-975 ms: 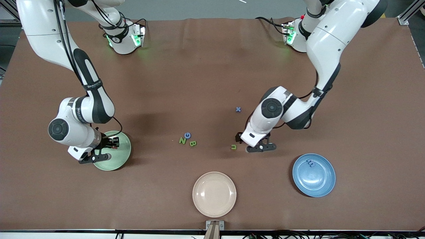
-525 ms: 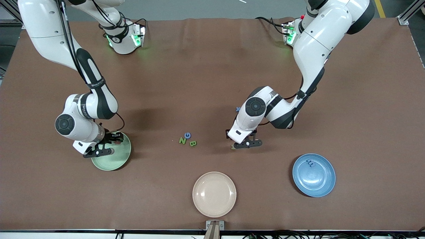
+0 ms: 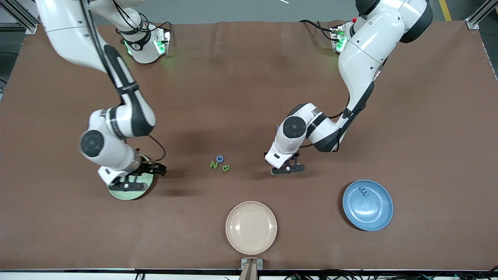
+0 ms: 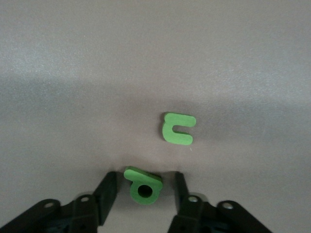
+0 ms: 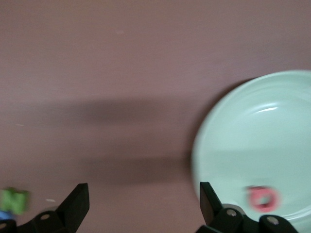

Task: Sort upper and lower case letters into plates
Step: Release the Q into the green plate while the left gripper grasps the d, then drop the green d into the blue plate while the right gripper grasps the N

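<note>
My left gripper (image 3: 283, 166) is low over the table, open. In the left wrist view (image 4: 145, 177) its jaws stand either side of the green p (image 4: 143, 189), with gaps on both sides. The green u (image 4: 178, 128) lies just past the fingertips. My right gripper (image 3: 157, 169) is open and empty at the mint green plate's (image 3: 130, 193) edge; in the right wrist view (image 5: 143, 190) it is over bare table. The pink Q (image 5: 264, 198) lies in that plate (image 5: 272, 131). Green N (image 3: 213, 164), blue G (image 3: 220, 158) and green B (image 3: 226, 168) cluster mid-table. The blue m (image 3: 363, 191) lies in the blue plate (image 3: 373, 217). The blue x is hidden.
A beige plate (image 3: 251, 227) sits near the table's front-camera edge, between the two task plates. The green N also shows at the right wrist view's edge (image 5: 12, 200).
The right gripper has left the mint plate's middle and moved toward the N, G, B cluster. The left gripper has shifted over the green u, which it now covers in the front view.
</note>
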`<state>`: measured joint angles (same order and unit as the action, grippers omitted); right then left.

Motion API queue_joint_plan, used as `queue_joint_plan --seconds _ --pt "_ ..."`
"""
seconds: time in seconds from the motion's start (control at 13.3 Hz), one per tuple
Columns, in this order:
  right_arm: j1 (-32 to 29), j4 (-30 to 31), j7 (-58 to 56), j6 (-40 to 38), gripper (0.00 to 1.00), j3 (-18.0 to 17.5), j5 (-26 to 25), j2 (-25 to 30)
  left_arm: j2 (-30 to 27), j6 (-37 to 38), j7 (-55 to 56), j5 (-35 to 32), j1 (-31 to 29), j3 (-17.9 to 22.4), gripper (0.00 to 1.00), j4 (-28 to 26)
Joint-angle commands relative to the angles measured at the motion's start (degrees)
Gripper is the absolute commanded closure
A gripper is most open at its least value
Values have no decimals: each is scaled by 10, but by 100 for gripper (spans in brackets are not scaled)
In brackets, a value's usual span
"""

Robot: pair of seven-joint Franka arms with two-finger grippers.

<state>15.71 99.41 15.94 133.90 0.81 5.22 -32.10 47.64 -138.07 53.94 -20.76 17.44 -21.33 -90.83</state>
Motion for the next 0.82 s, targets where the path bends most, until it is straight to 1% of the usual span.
queue_joint_plan --seconds 0.0,0.07,0.15,0.22,0.3,0.45,0.53,0.75 --pt "51 -67 108 0 0 4 -1 -59 7 3 9 -2 10 7 61 12" --pt "70 -79 135 1 0 5 -2 -73 7 4 8 -4 8 8 74 12" --pt "83 -90 166 3 0 5 -5 -84 6 4 8 -6 8 10 85 12" --pt "92 -95 188 10 0 6 -6 -91 4 5 7 -7 9 15 93 12" --pt "101 -91 206 29 0 7 -6 -93 -1 6 6 -8 4 16 98 12" --pt "108 -85 233 47 0 7 -6 -97 -19 31 4 -8 -6 16 99 14" --pt "116 -84 249 49 0 8 -6 -100 -35 43 0 -9 -22 16 99 17" --pt "140 -71 272 56 5 15 -10 -104 -76 96 -43 -10 -71 10 99 14"
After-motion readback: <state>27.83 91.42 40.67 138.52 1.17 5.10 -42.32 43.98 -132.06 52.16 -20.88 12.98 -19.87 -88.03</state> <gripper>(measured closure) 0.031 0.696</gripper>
